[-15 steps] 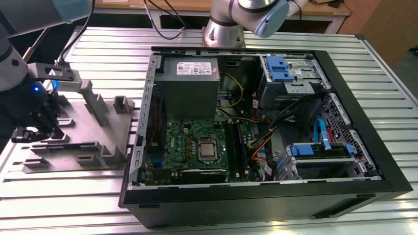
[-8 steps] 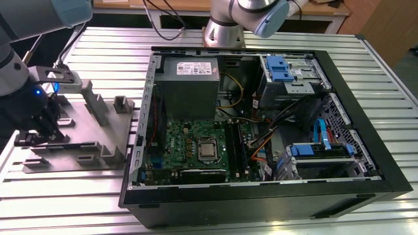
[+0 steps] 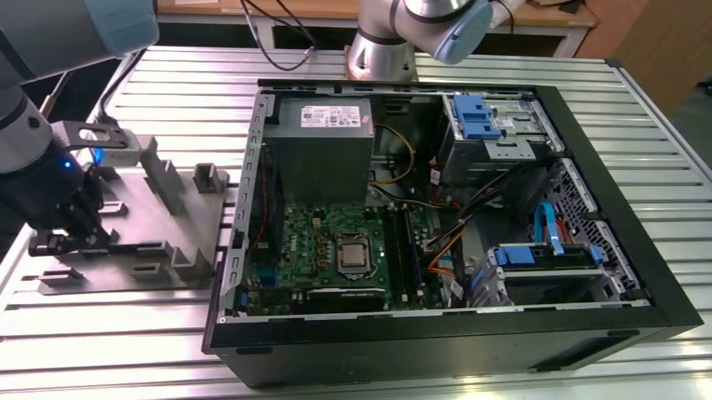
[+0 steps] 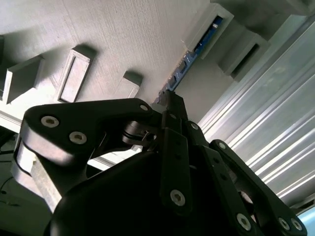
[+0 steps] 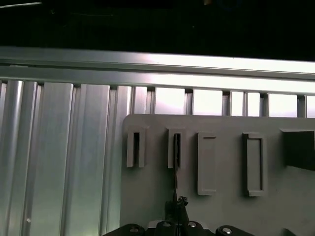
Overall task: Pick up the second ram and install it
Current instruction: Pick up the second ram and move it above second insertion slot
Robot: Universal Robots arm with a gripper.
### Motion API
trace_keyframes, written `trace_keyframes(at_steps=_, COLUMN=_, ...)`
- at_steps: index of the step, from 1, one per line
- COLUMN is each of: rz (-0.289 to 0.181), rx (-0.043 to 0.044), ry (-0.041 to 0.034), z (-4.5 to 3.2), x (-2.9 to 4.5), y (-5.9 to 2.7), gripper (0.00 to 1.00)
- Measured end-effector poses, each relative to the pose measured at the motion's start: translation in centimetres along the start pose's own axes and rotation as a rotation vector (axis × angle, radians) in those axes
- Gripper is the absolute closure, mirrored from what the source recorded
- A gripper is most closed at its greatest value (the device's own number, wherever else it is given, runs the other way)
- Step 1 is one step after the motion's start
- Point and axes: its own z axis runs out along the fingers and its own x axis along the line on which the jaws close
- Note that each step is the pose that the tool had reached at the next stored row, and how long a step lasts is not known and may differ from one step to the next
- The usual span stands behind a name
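Gripper point(image 4: 170, 101) pinched narrow on end of second ram point(image 4: 196, 48); stick sits in grey tray point(image 4: 123, 34) slots. Judgement: lift straight, no twisting against slot walls.

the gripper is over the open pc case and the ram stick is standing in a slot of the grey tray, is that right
Not quite. The exterior view shows the gripper over the grey tray, to the exterior view's left of the open pc case. The ram stick does stand in a slot of that tray.
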Motion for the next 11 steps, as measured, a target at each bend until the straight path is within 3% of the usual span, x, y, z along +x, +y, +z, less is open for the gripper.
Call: trace_keyframes(at_steps=11, rz=-0.003, rx=0.0005, ry=0.0002, z=0.44, x=-0.03, y=0.64, gripper=0.90)
